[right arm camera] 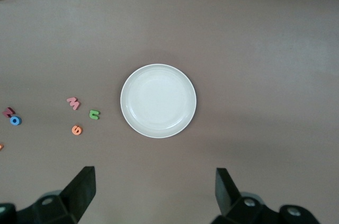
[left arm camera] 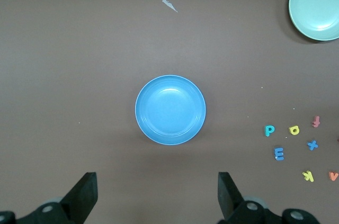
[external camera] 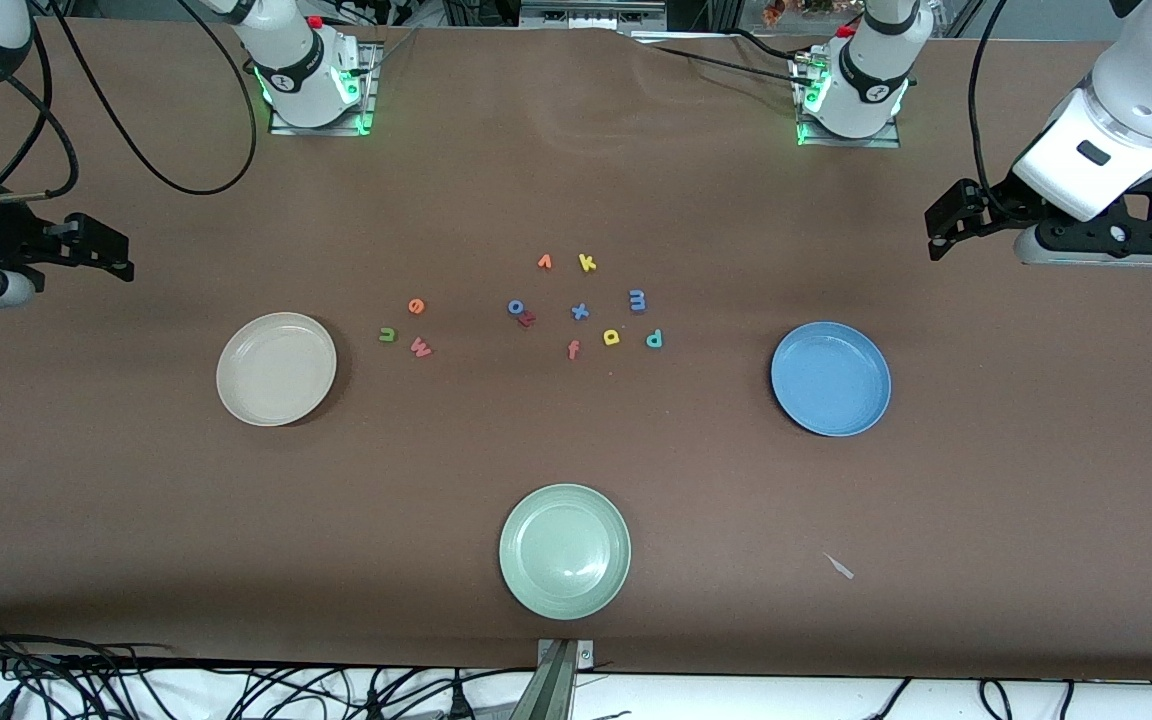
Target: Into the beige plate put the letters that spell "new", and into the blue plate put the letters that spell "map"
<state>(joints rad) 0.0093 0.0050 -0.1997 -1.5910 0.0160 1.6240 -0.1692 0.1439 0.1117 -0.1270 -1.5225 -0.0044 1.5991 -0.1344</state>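
On the brown bench [external camera: 576, 150] three plates sit well apart. The beige plate [external camera: 276, 368] lies toward the right arm's end, the blue plate [external camera: 831, 378] toward the left arm's end, and a pale green plate [external camera: 564, 551] lies between them, nearest the front camera. All three plates hold nothing.

Between the beige and blue plates the foam letters are scattered flat on the bench. Just beside the beige plate lie the green n [external camera: 387, 335], the orange e [external camera: 416, 306] and the pinkish-red w [external camera: 421, 348], close together but apart. Nearer the blue plate lie the blue m [external camera: 637, 299], the yellow a [external camera: 611, 337] and the teal p [external camera: 653, 339]. Among the rest are a yellow k [external camera: 587, 263], an orange v [external camera: 544, 262], a blue o [external camera: 515, 306] touching a red letter, a blue x [external camera: 580, 311] and a pinkish-red f [external camera: 573, 349]. A small pale scrap [external camera: 840, 566] lies near the bench's camera edge.

The left gripper [left arm camera: 158, 195] hangs over the bench by the blue plate, its fingers [left arm camera: 85, 192] spread wide and holding nothing. The right gripper [right arm camera: 155, 192] hangs by the beige plate, its fingers [right arm camera: 82, 189] likewise spread wide and holding nothing.
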